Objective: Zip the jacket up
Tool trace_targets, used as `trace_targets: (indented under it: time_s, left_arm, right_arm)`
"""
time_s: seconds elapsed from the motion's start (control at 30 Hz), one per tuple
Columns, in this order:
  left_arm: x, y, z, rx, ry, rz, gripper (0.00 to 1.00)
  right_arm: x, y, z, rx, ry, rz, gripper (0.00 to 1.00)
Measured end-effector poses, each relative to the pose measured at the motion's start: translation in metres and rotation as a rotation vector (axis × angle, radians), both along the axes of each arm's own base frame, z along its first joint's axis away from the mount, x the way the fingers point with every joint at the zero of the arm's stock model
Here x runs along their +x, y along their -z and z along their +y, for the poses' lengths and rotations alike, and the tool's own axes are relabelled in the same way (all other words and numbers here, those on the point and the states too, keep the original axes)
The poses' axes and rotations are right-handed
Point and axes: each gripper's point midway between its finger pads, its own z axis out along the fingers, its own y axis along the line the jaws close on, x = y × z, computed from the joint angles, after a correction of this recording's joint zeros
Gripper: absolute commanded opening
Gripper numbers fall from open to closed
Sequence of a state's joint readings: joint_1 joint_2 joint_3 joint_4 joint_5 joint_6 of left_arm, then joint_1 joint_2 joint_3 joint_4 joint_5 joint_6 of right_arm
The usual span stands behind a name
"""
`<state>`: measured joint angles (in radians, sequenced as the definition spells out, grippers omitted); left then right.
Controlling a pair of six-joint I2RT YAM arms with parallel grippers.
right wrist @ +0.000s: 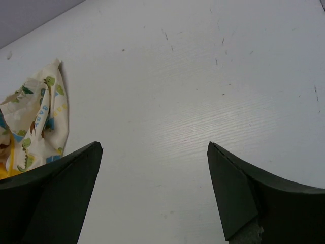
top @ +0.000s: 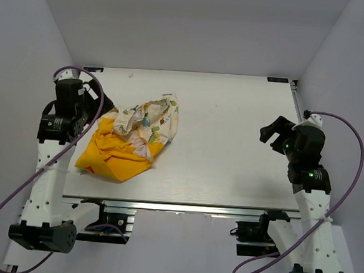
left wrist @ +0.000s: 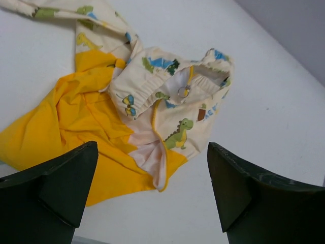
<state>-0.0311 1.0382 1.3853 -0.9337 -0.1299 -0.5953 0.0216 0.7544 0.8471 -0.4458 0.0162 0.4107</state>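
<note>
The jacket (top: 134, 136) lies crumpled in a heap on the left part of the white table: yellow-orange cloth at the near left, cream dinosaur-print cloth on top and to the right. In the left wrist view the jacket (left wrist: 127, 117) fills the upper left, with an orange edge strip running down its middle. My left gripper (top: 103, 103) is open and empty, just left of the heap; in its wrist view the gripper (left wrist: 152, 152) hovers above the jacket's near edge. My right gripper (top: 273, 131) is open and empty over bare table at the right. The right wrist view shows a corner of the jacket (right wrist: 35, 119) far left.
The white table (top: 231, 146) is bounded by white walls at the back and sides. Its near edge (top: 183, 205) runs above the arm mounts. A small dark fixture (top: 278, 79) sits at the back right corner.
</note>
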Motion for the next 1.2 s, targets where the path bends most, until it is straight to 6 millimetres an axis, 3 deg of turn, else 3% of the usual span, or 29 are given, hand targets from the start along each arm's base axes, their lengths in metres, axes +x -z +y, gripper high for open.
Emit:
trace_targets:
  time_s: [0.13,0.33,0.57,0.63,0.67,0.73,0.77,0.8,0.9,1.03,1.13,1.2]
  left_arm:
    - [0.013,0.042,-0.004,-0.009,0.019,0.123,0.98]
    - [0.041,0.112,-0.018,-0.048,0.074,0.287,0.98]
    - [0.076,0.205,-0.035,-0.099,0.163,0.488,0.98]
    - [0.081,0.24,-0.037,-0.105,0.176,0.566,0.95]
    - [0.082,0.253,-0.039,-0.114,0.186,0.596,0.85]
    - [0.084,0.277,-0.045,-0.14,0.205,0.658,0.13]
    - [0.085,0.287,-0.047,-0.146,0.22,0.684,0.0]
    - [0.087,0.294,-0.05,-0.153,0.235,0.699,0.0]
    - [0.098,0.286,-0.063,-0.144,0.285,0.676,0.0]
    - [0.119,0.242,-0.107,-0.073,0.404,0.538,0.0]
    - [0.124,0.196,-0.177,0.004,0.559,0.406,0.0]
    - [0.116,0.163,-0.241,0.033,0.702,0.305,0.0]
  right_arm:
    - [-0.002,-0.006,0.0,-0.003,-0.006,-0.048,0.89]
    - [0.0,0.007,0.003,-0.008,-0.029,-0.015,0.89]
    - [0.005,0.026,0.006,-0.009,-0.045,0.058,0.89]
    - [0.006,0.031,0.008,-0.005,-0.06,0.08,0.89]
    - [0.007,0.034,0.009,-0.004,-0.065,0.091,0.89]
    - [0.008,0.039,0.011,-0.003,-0.078,0.118,0.89]
    - [0.008,0.041,0.011,-0.005,-0.082,0.128,0.89]
    - [0.007,0.042,0.011,-0.008,-0.085,0.135,0.89]
    - [0.006,0.039,0.012,-0.012,-0.095,0.128,0.89]
    - [0.003,0.026,0.019,-0.005,-0.137,0.07,0.89]
    - [0.0,0.017,0.024,-0.004,-0.174,0.012,0.89]
    - [0.0,0.014,0.025,-0.005,-0.182,-0.001,0.9]
